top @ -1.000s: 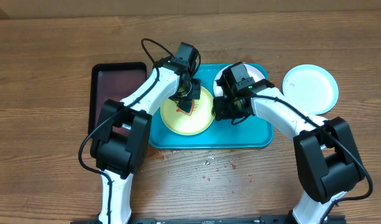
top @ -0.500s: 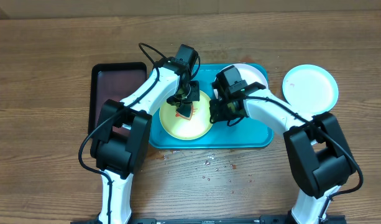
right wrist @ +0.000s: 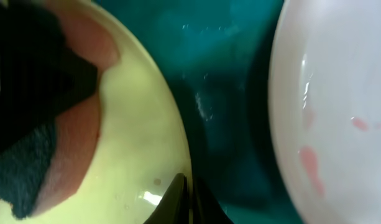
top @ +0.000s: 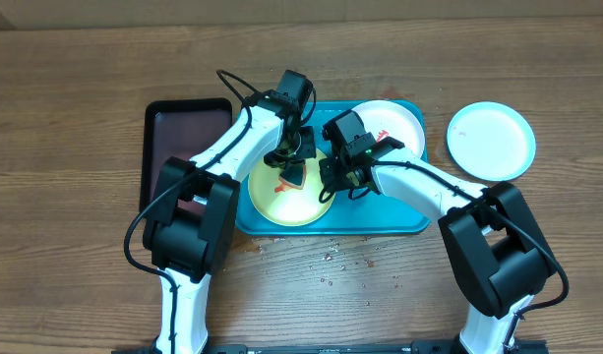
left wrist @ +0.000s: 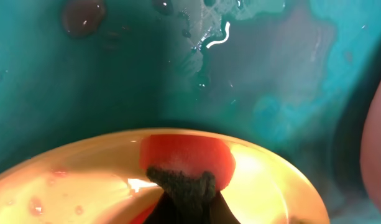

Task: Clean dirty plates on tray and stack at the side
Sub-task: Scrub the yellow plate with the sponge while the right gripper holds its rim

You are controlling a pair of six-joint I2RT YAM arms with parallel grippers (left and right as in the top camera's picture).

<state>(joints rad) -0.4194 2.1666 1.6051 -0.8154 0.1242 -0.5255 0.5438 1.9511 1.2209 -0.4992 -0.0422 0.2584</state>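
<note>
Step in hand, as judged: scrubbing the pale green plate (top: 279, 205); it lies flat on the left half of the turquoise tray (top: 404, 214)

Left jaws closed on a red sponge (left wrist: 187, 155) with a dark scouring face; the sponge is pressed onto the plate; wet sheen and droplets show on the plate in the left wrist view

Right jaws closed, pinching the right rim of the pale green plate, apparently to steady it; the right wrist view shows the tips meeting at the rim edge

White plate (top: 394, 123) sits in the far right corner of the tray, near the green plate but apart from it; red smears show on it, so it is not yet cleaned

Light blue plate (top: 491, 141) is off the tray on the wooden surface (top: 75, 275), to the right; it looks clean from overhead and is judged the base of the stack

Black tray (top: 183, 138) lies just left of the turquoise one; small splashes (top: 331, 259) mark the surface in front

Progress, as judged: about one plate of three done

Next move calls for sponge strokes across the whole plate against the rim hold, then a lift clear of the tray rim and over onto the light blue plate; the wet rim may slip in so thin a pinch
</note>
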